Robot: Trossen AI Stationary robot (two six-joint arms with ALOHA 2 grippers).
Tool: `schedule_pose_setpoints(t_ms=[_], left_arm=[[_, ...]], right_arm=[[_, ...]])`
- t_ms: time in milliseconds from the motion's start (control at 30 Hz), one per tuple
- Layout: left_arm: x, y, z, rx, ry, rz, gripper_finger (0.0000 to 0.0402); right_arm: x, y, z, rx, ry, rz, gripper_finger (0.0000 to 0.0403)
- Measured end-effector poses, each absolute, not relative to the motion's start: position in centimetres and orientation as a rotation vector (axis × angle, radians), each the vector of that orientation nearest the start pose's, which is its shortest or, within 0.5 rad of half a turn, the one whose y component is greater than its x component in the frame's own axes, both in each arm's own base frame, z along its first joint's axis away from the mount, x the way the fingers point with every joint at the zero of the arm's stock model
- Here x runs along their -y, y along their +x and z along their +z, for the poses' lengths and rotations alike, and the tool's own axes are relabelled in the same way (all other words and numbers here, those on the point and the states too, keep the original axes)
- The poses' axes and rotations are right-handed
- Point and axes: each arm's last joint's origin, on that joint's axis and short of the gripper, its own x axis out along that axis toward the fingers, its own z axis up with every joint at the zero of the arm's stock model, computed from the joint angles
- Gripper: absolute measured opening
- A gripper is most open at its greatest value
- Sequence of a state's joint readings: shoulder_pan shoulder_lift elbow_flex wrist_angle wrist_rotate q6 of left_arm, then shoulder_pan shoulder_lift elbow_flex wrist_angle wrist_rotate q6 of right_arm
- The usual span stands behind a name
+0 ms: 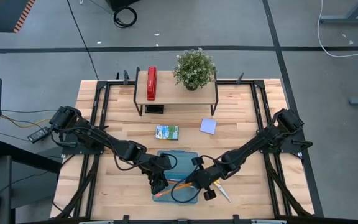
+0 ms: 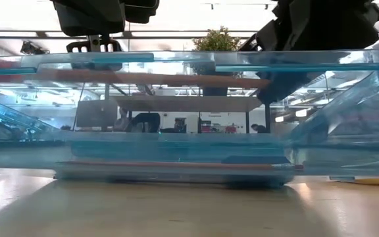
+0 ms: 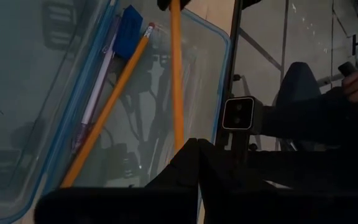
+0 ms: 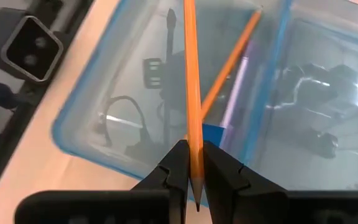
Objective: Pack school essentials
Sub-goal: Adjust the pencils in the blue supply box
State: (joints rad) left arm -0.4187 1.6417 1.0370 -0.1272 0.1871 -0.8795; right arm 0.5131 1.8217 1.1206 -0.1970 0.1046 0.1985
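An orange pencil (image 4: 191,93) was held clamped in the right gripper (image 4: 194,168), above the open translucent blue case (image 4: 104,93). A second pencil (image 3: 107,106) lay inside. Left gripper (image 1: 158,184) hovered at the case edge; fingers shut. Lowering and release judged next.

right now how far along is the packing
Partly done. In the blue case already lie one orange pencil, the purple pen and the blue eraser. The right gripper holds the second pencil over the case; the left gripper is at the case. The packet, sticky-note pad and scissors remain on the table.
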Motion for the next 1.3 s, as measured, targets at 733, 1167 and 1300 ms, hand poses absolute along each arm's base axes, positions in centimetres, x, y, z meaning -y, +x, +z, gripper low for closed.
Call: schedule_pose_setpoints(t_ms=[733,1167,1300], left_arm=[[14.5,31.4,21.3,-0.932,-0.725,-0.210,0.0022],[14.5,31.0,20.8,-0.911,-0.571,-0.122,0.0009],[14.3,31.1,20.3,-0.924,-0.518,-0.122,0.0019]], right_arm=[[-18.2,33.0,17.6,-0.825,-0.079,0.284,0.0161],[-17.6,32.0,17.7,-0.930,-0.039,0.232,0.0158],[-16.9,30.7,19.9,-0.948,0.038,0.179,0.0154]])
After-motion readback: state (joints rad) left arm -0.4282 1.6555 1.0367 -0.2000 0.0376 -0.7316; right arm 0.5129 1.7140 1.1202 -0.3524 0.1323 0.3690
